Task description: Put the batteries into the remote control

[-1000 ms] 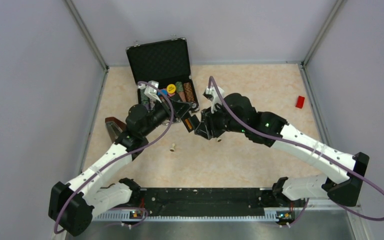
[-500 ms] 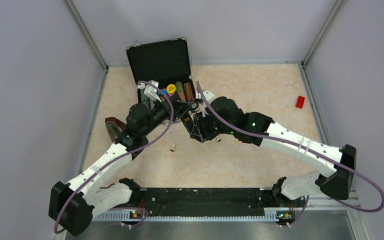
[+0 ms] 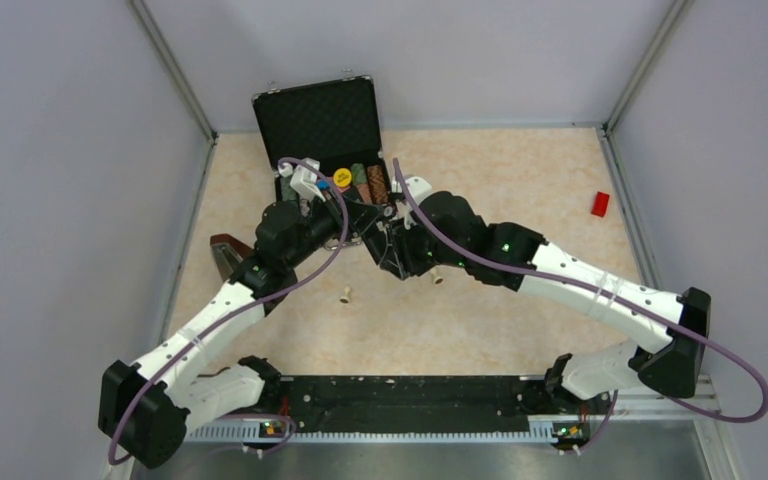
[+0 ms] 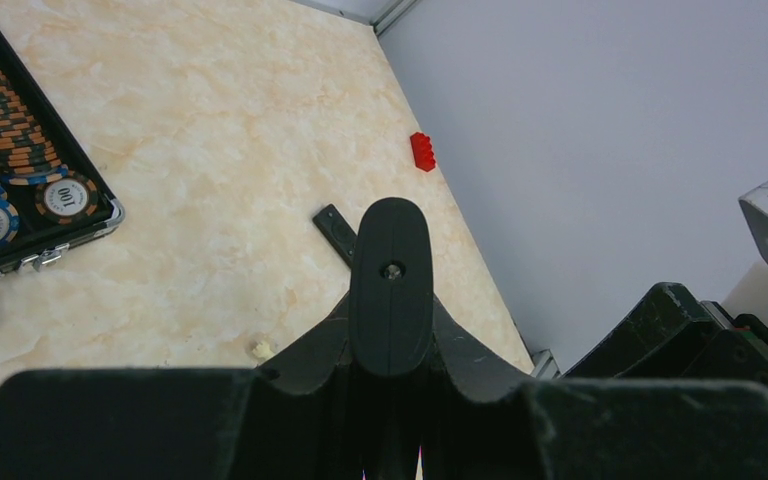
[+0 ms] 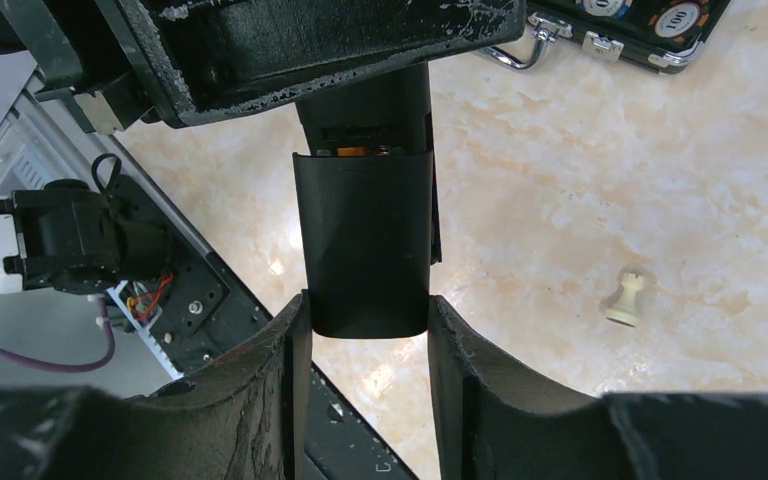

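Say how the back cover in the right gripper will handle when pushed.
The back cover looks like a thin, smooth plastic shell, so it is probably light and slightly flexible. Pinched at its side edges by the right gripper, it may slip or skew. It overlaps the remote, so it should slide on if kept aligned.

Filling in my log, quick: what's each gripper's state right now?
Left gripper: closed on the remote control.
Right gripper: closed on the back cover.
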Action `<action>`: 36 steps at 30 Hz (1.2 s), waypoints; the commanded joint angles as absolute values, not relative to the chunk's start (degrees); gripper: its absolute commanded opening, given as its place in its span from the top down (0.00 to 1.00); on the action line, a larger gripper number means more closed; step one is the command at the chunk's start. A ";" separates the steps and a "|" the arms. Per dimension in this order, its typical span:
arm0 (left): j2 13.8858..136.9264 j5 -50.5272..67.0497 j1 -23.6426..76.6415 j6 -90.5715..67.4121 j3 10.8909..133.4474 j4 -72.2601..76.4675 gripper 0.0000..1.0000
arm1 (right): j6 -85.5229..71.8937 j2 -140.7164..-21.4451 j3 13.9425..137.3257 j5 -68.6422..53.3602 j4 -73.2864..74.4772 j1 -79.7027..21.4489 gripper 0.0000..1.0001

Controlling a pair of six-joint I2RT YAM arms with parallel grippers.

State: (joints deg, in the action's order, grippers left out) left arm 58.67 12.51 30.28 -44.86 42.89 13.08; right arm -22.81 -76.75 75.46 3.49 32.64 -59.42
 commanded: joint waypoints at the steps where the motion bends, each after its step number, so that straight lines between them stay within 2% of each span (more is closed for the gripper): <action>1: 58.54 12.15 30.57 -45.37 46.07 14.25 1.00 | -23.32 -77.09 78.05 4.53 31.63 -60.05 0.69; 36: 59.83 17.36 30.68 -45.40 46.41 14.34 1.00 | -23.54 -79.71 78.75 5.38 30.78 -60.07 0.69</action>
